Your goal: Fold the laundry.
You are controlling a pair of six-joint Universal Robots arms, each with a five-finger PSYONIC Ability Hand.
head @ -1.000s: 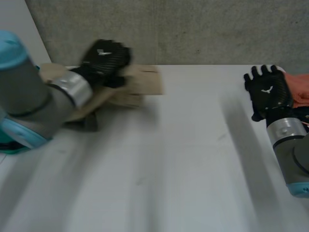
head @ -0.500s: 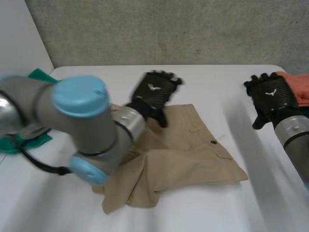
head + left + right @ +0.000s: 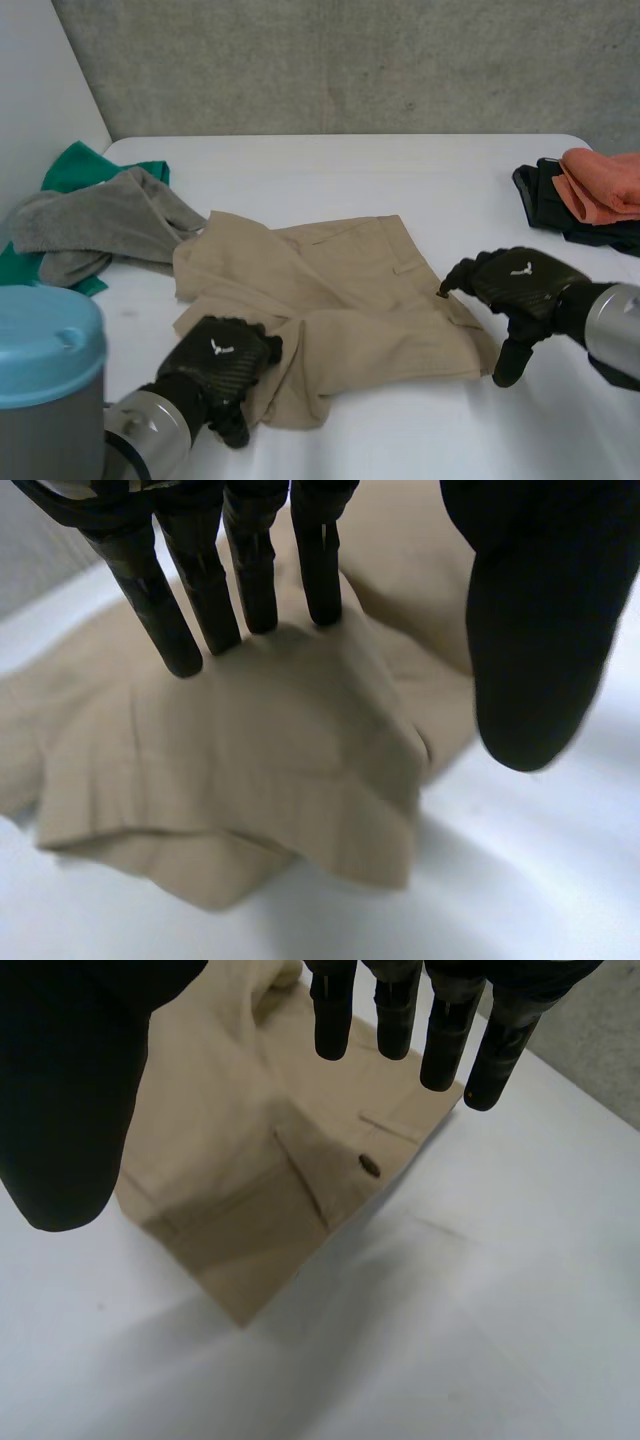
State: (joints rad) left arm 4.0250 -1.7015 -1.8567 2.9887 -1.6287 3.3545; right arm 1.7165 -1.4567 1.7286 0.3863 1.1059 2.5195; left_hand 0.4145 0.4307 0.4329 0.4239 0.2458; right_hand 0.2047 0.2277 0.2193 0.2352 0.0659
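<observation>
**Both hands open at opposite ends of the tan shorts**

At the far left of the bench point(image 3: 350, 165) a green cloth point(image 3: 72, 170) and a grey cloth point(image 3: 100, 222) lie crumpled together. They look like laundry waiting its turn, kept out of the working space.

The left hand point(image 3: 218, 362) sits at the near left corner of the shorts point(image 3: 340, 300), where the fabric is bunched over itself. In the left wrist view its fingers point(image 3: 165, 610) are straight, with their tips down on a raised hump of cloth. The thumb stands well apart over bare bench, so nothing is pinched. This looks like a hand placed to pin or gather that rumpled corner.

The shorts lie mid-bench, spread but creased, with the waistband towards the far side.

The right hand point(image 3: 520, 285) is at the right end of the shorts. Its fingers are straight and spread above the corner by the pocket button point(image 3: 370, 1166), and they hold nothing. That position suits taking this end while the other hand handles its own, to pull the cloth flat before folding.

At the far right, an orange cloth point(image 3: 605, 185) rests folded on a black cloth point(image 3: 540, 200), probably the finished stack.
</observation>
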